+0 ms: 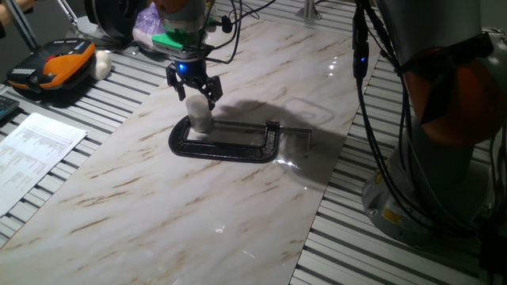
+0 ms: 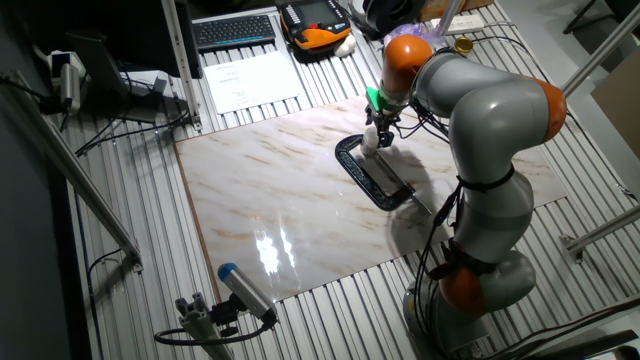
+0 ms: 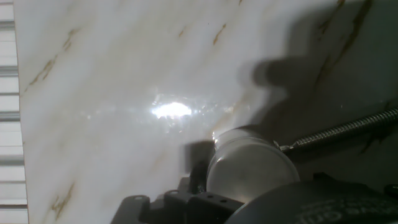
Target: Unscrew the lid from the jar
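Observation:
The small clear jar [image 1: 200,121] with white contents stands upright, held in the black C-clamp [image 1: 226,144] on the marble board [image 1: 158,206]. The whitish lid [image 1: 196,104] sits on its top; I cannot tell whether it is loose. My gripper [image 1: 193,92] hangs right over the jar, with its fingers spread wider than the lid and reaching down on either side. In the hand view the round translucent lid [image 3: 252,168] fills the lower middle, with the clamp's threaded screw [image 3: 348,129] to its right. In the other fixed view the gripper [image 2: 380,130] is over the clamp [image 2: 375,175].
The board lies on a slatted metal table. An orange and black device [image 1: 51,67] and a printed sheet [image 1: 36,150] lie to the left. My arm's base [image 1: 444,174] stands at the right. A keyboard [image 2: 235,30] is at the far side.

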Tool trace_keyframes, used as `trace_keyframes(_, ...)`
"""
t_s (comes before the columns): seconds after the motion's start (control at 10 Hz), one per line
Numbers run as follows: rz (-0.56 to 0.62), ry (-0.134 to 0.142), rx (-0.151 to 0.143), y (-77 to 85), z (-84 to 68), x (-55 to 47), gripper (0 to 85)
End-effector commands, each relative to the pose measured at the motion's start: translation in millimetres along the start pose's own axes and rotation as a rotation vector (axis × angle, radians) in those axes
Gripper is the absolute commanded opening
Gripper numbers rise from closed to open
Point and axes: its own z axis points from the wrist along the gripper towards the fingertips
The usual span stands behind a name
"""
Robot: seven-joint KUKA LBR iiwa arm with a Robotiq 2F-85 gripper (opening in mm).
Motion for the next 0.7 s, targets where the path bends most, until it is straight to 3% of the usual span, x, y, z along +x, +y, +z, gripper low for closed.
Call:
trace_keyframes(0.0, -0.003, -0.001, 0.0, -0.1, 1.3, -0.9, 85.0)
trace_keyframes(0.6, -0.021, -0.006, 0.001, -1.2, 0.5, -1.4, 85.0)
